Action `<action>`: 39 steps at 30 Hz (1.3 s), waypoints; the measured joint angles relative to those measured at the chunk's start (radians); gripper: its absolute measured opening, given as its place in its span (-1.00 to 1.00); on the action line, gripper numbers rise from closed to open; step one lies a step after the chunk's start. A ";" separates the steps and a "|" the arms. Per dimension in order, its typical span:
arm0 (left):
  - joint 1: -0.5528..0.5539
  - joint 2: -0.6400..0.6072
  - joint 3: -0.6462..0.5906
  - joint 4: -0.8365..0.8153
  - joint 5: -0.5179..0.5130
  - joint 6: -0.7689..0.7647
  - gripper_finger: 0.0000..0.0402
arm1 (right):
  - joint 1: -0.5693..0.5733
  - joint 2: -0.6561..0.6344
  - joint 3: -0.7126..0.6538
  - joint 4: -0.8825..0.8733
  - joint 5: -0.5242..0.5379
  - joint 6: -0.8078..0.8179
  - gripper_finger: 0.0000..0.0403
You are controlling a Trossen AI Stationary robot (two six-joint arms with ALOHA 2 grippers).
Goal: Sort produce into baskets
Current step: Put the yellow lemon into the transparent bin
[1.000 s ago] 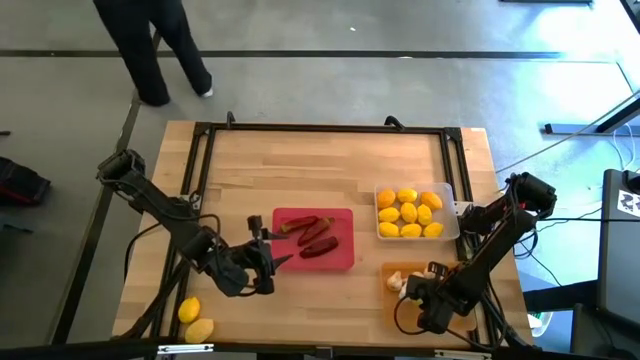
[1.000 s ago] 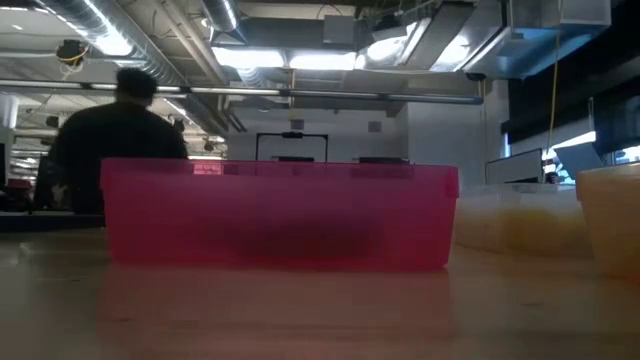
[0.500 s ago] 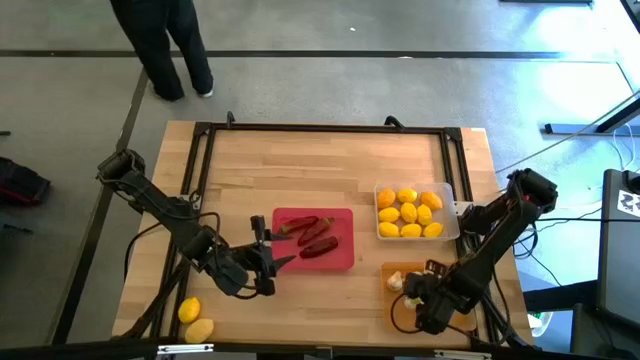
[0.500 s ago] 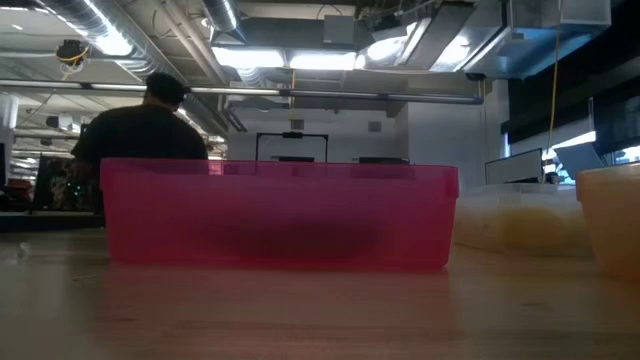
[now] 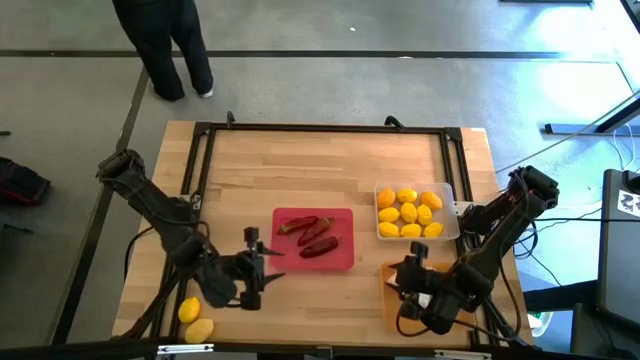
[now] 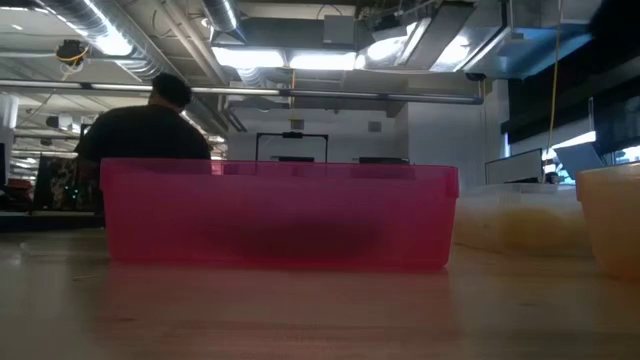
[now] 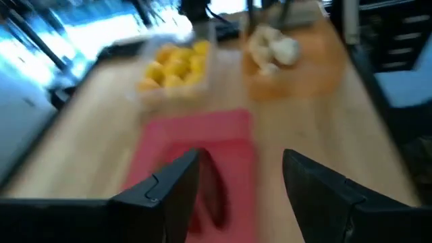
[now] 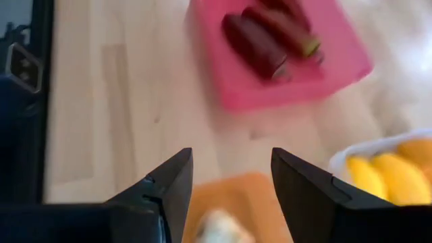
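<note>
While loose: two lemons (image 5: 194, 320) sit by the table's near left edge.
Handling: likely light, firm, rollable; grip across the middle.
Left gripper (image 5: 256, 269): open, empty.
Right gripper (image 5: 408, 276): open, empty.

Peppers (image 5: 311, 236) in centre tray (image 5: 342, 258), lemons (image 5: 407, 214) in tray (image 5: 452, 191) to its right, garlic (image 5: 396, 281) in near-right tray (image 5: 390, 302), two lemons (image 5: 194, 320) loose at table's (image 5: 320, 165) near-left corner.
</note>
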 joint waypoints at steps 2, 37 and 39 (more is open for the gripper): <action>-0.029 0.000 0.020 -0.074 0.039 -0.112 0.03 | 0.000 0.000 0.000 0.000 0.044 -0.029 -0.02; -0.305 0.253 0.016 -0.391 1.066 -1.305 0.03 | -0.187 0.001 0.000 -0.013 0.112 -0.400 -0.02; -0.312 0.263 0.016 -0.391 1.067 -1.306 0.03 | -0.187 0.001 0.000 -0.013 0.111 -0.400 -0.02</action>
